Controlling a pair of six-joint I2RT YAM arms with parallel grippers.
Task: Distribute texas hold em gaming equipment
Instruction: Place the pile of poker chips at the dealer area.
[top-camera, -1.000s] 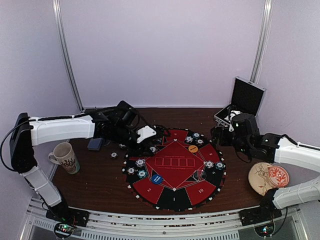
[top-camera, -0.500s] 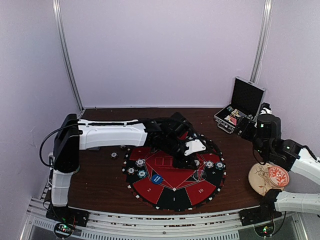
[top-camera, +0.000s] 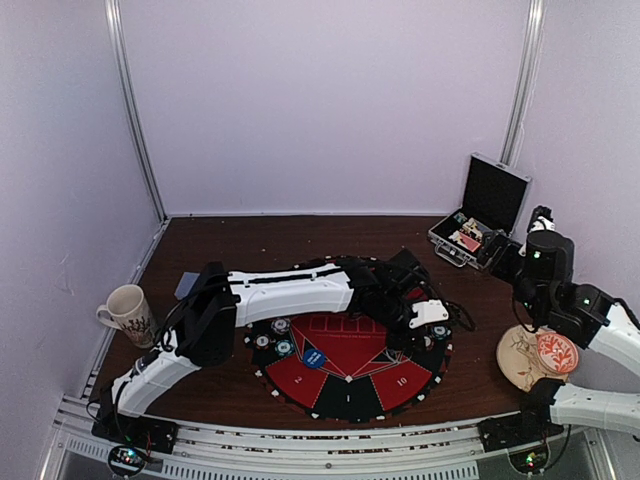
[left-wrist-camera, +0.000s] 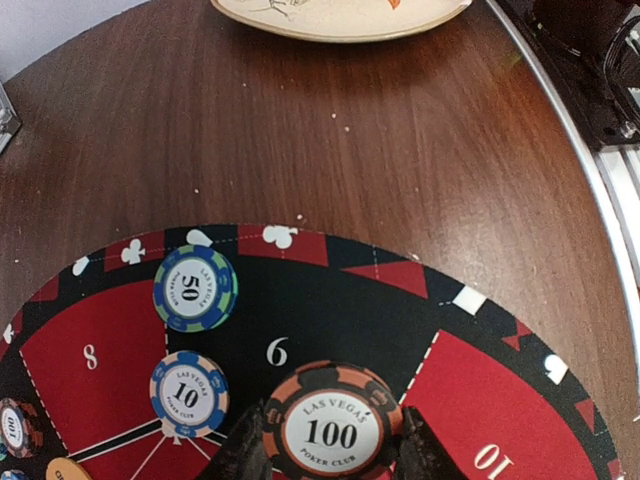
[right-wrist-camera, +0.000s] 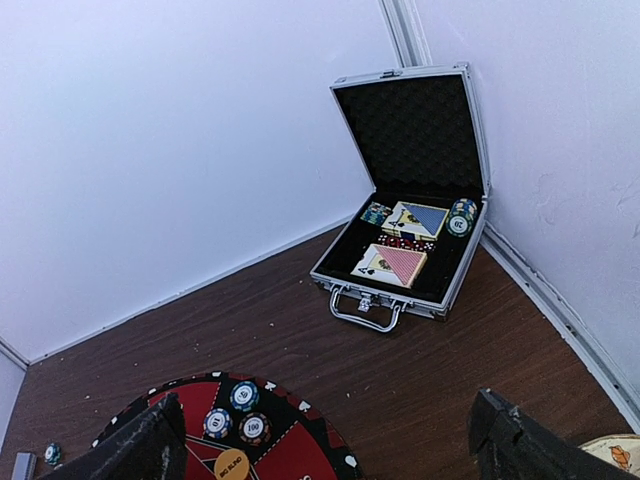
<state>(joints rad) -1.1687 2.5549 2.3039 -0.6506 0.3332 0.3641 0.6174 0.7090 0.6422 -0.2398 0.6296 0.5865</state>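
Observation:
My left gripper (top-camera: 437, 322) reaches across to the right side of the round red-and-black poker mat (top-camera: 345, 345). In the left wrist view it (left-wrist-camera: 333, 452) is shut on an orange-and-black "100" chip (left-wrist-camera: 333, 430) over the black "9" section. A "50" chip (left-wrist-camera: 195, 288) and a "10" chip (left-wrist-camera: 188, 393) lie beside it. My right gripper (top-camera: 503, 258) is raised near the open case; in its wrist view it (right-wrist-camera: 325, 440) is open and empty. Three chips (right-wrist-camera: 243, 396) and an orange button disc (right-wrist-camera: 231, 465) lie on the mat's far section. A blue button disc (top-camera: 314, 357) sits near the mat's front left.
The open silver-edged case (top-camera: 490, 205) stands at the back right with card decks and chips inside (right-wrist-camera: 400, 262). A patterned plate (top-camera: 520, 355) lies right of the mat. The mug (top-camera: 128, 313) stands at the far left. A grey-blue deck (top-camera: 186, 287) lies behind the left arm.
My left arm has swung from the mat's left side across to its right side. My right arm has pulled back and up towards the case.

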